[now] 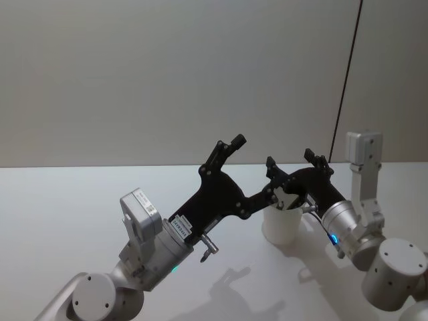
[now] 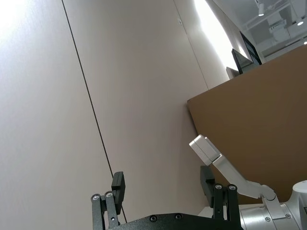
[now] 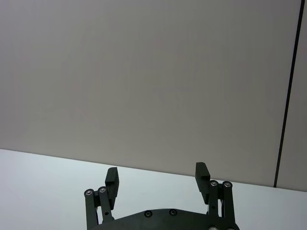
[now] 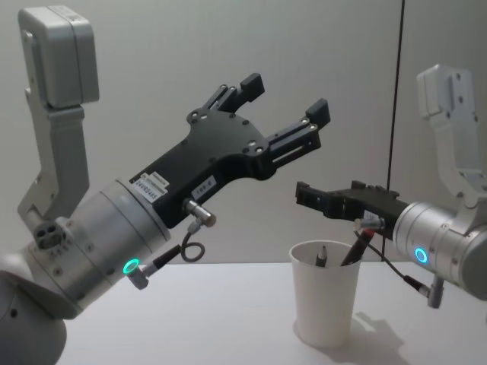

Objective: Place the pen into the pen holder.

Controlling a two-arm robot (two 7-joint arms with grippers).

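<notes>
Your left gripper (image 4: 283, 97) was raised well above the white table (image 1: 60, 200), tilted up toward the wall, with its jaws spread wide and nothing between them. In the left wrist view the same gripper (image 2: 163, 184) showed two dark fingers (image 2: 118, 188) held well apart against bare wall, with part of your right arm beyond them. In the head view this left gripper (image 1: 253, 155) reached in from the lower left, and its lower finger ended near the pen holder (image 1: 282, 225), just above the rim.

The pen holder (image 4: 325, 292) stood upright on the table, between the two arms and below both sets of jaws. Inside it you had a dark pen (image 4: 322, 255) with its tip showing just above the rim, and a second dark stick-like item (image 4: 353, 249) leaning against the right side of the rim. How much of either lay in the cup was hidden by the cup wall.

Your right gripper (image 4: 313, 195) came in level from the right, just above and behind the cup rim. In the right wrist view the right gripper (image 3: 157, 175) had its jaws parted and empty, facing wall and table. In the head view the right gripper (image 1: 293, 160) was partly covered by your left gripper's finger, and the cup's far rim was hard to make out behind them.
</notes>
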